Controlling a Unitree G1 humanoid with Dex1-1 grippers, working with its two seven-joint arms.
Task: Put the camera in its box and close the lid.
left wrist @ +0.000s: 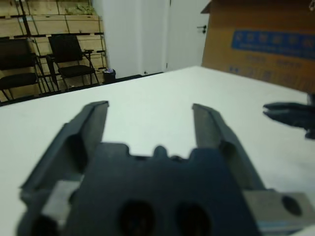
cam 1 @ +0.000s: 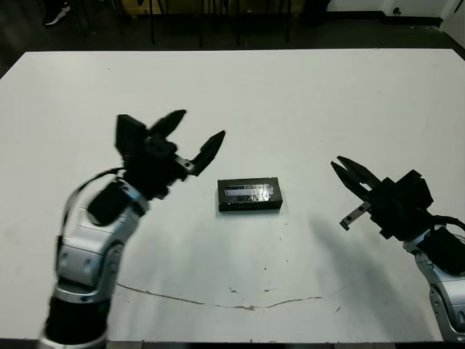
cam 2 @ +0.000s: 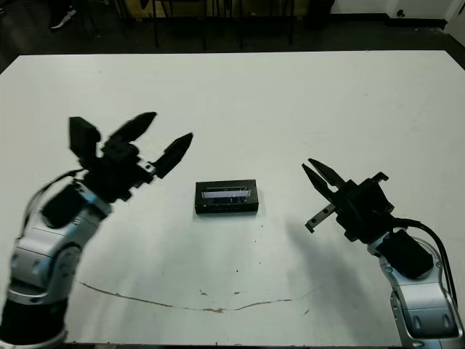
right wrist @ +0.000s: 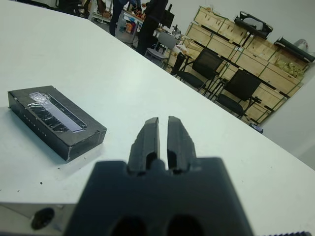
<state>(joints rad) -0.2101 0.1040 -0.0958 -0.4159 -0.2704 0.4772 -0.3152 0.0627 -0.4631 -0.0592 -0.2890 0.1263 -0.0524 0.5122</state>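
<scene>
1. The left gripper [cam 1: 192, 142] hung above the table [cam 1: 327, 94], its two black fingers spread wide and empty, angled toward the middle.
2. The box [cam 1: 249, 195] sat centre-table with the lid [right wrist: 55, 115] seated flat on it, silvery patch up, long axis running left to right. It lay just right of and nearer than the left fingertips. The camera could not be seen, presumably inside.
3. The right gripper [cam 1: 352, 174] hovered well apart on the box's right, fingers nearly together, holding nothing.
4. Judged so, the left arm was nearer. Bare table ringed the box, far from every edge.
</scene>
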